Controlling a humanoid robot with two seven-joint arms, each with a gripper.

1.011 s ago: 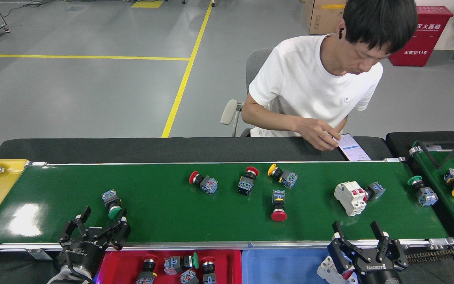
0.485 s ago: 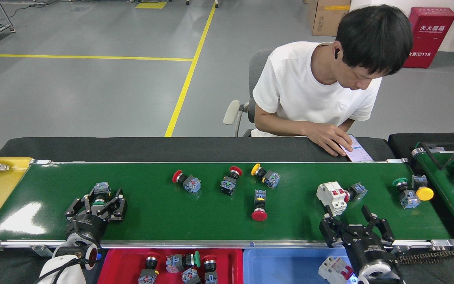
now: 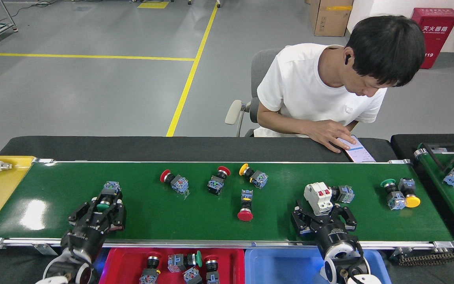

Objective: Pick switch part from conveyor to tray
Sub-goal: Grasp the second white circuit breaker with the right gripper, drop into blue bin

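Observation:
The conveyor [image 3: 152,213] runs left to right in front of me with several switch parts on it. My left gripper [image 3: 103,207] is closed over the belt's left end. Its fingers hold a green-capped switch part [image 3: 108,195]. My right gripper [image 3: 323,215] is open near the front rail, its fingers either side of the lower end of a white breaker with red levers [image 3: 317,194]. Below the rail are a red tray [image 3: 121,261] holding several switch parts and a blue tray [image 3: 282,268]; my right arm hides part of the blue one.
More switch parts lie mid-belt: red-capped [image 3: 173,181], [image 3: 217,181], [image 3: 245,206] and yellow-capped [image 3: 252,176]; a green and yellow pair [image 3: 399,194] is at the right. A narrower belt [image 3: 447,185] adjoins on the right. A person's hand [image 3: 331,138] rests on a phone beyond the belt.
Both grippers moved forward from the front rail onto the belt, the left closing on a part and the right coming to straddle one. The parts drifted left with the belt.

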